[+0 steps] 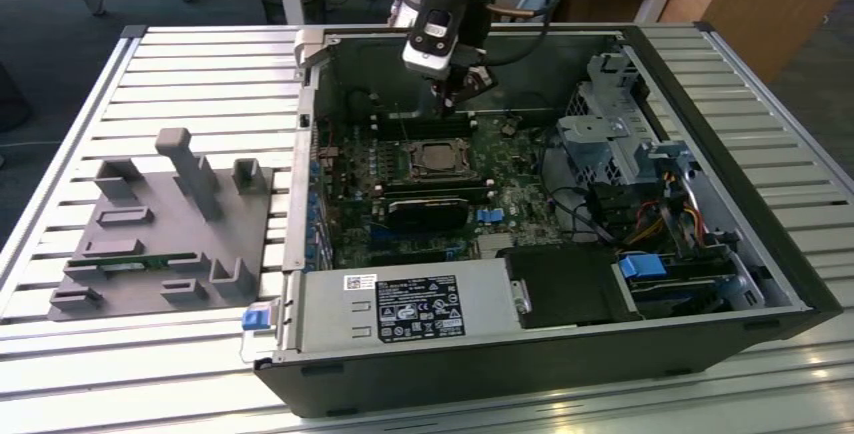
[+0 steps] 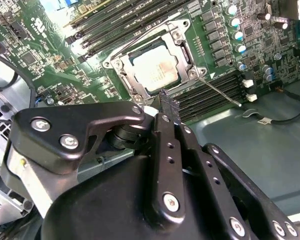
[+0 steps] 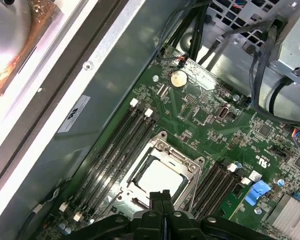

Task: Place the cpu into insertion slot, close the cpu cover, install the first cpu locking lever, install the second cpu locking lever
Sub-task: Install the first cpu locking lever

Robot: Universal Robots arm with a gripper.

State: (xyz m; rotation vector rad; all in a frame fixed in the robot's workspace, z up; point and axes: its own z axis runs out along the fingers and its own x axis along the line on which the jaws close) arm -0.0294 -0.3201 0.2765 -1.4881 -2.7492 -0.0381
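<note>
In the upper centre of the exterior view the gripper (image 1: 451, 104) is hanging inside the open computer case (image 1: 534, 379), close over the motherboard (image 1: 358, 244). Its jaws are pressing together with nothing between them (only a thin seam is showing in both wrist views), and the tips are hovering at the edge of the cpu cover (image 2: 182, 47). The cpu (image 2: 152, 70) is lying flat in the insertion slot (image 3: 138, 174), framed by the cover's window, mid-frame in the exterior view.

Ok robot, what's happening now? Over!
Gripper near the cpu, jaws shut, empty. Cpu seated, cpu cover down over it. One locking lever sticks out, unlatched.
</note>
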